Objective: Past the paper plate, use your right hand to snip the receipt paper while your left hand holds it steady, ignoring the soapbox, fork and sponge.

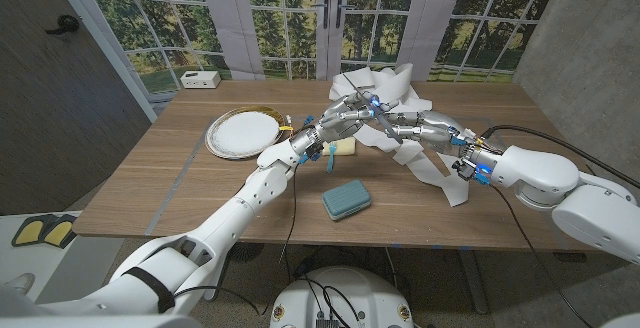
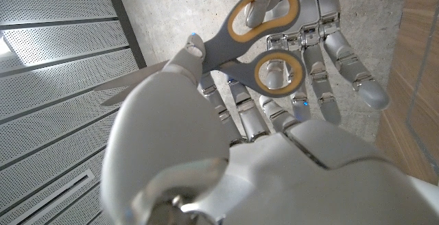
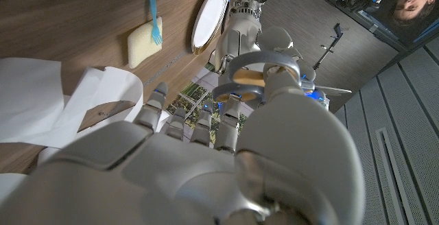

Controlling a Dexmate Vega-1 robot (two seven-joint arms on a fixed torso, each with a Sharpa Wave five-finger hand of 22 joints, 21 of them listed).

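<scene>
**Meeting over the receipt paper at the far edge of the table**

Reaching in from either side, both hands come together above the table (image 1: 150, 183) at about 12 o'clock from the teal soapbox (image 1: 346, 200). The left hand carries the scissors (image 2: 264, 43); in the left wrist view the thumb presses by the pivot and the grey-and-yellow loops point toward the right hand, with the blades pointing away. The right hand is raised right beside it, fingers bent toward the scissors; those fingers do not pinch the paper, as the hand is open well above the table.

The receipt paper (image 1: 425, 163) lies crumpled in a white heap at the far middle of the table, under and behind the hands, with a long strip trailing toward 4 o'clock and over the near right part of the tabletop.

The paper plate (image 1: 243, 132) sits at 9 o'clock from the hands, well apart from them. A yellow sponge (image 3: 143, 42) rests at 3 o'clock from the plate, with the blue fork (image 3: 155, 14) lying partly on it. A small white box (image 1: 201, 79) stands at the far left corner. A person (image 3: 405, 2) appears at the edge of the right wrist view.
</scene>
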